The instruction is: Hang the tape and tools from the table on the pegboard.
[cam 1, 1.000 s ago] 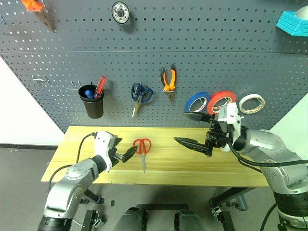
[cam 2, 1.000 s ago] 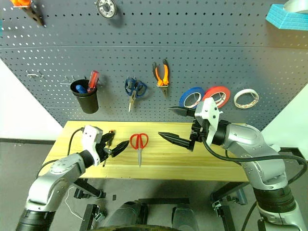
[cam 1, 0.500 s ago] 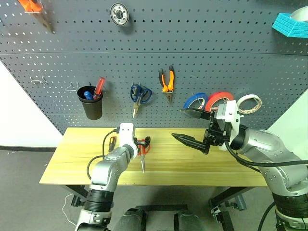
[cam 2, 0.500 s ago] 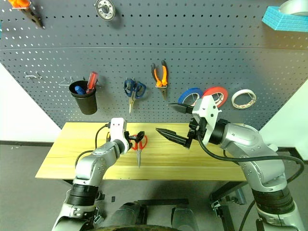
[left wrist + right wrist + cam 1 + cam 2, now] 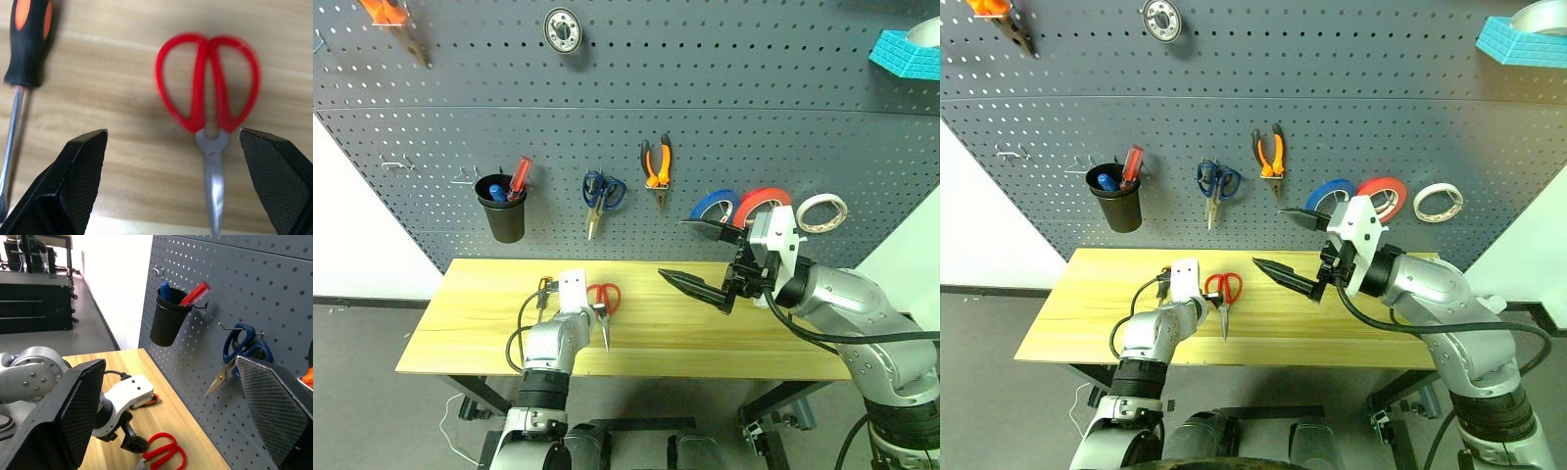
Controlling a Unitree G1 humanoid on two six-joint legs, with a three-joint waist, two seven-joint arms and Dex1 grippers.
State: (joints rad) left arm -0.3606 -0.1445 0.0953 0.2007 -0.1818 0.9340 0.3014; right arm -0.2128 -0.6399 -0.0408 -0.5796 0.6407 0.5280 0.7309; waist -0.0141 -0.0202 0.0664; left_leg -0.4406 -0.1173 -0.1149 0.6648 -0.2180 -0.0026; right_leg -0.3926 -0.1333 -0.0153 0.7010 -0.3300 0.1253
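Red tape (image 5: 763,206) already hangs on the pegboard (image 5: 724,108), between a blue roll (image 5: 715,209) and a whitish roll (image 5: 824,211), and the orange-and-black pliers (image 5: 655,168) hang on a hook further left, beside the blue-handled scissors (image 5: 599,198) and a black cup (image 5: 501,208) holding a red-handled screwdriver (image 5: 518,176). So, judging from how things lie, about half the job is done; two tools are left on the table (image 5: 460,328). These are the red-handled scissors (image 5: 209,100), lying flat with the blades pointing toward the near edge, and the slim screwdriver (image 5: 27,54) with its orange-and-black handle, lying just beside them on the robot's left, apart from them. The left gripper (image 5: 176,181) hangs low over the scissors with its fingers spread wide and holding nothing; in the wrist view the red loops lie between the two pads (image 5: 80,171) (off-centre, nearer the right one), and I cannot tell whether the tips touch the wood. The right gripper (image 5: 703,259) is held up above the middle of the table, fingers (image 5: 695,287) likewise splayed and empty, well apart from any tool. The scissors look like the next pick, with the screwdriver to follow, and each then needs a free hook.
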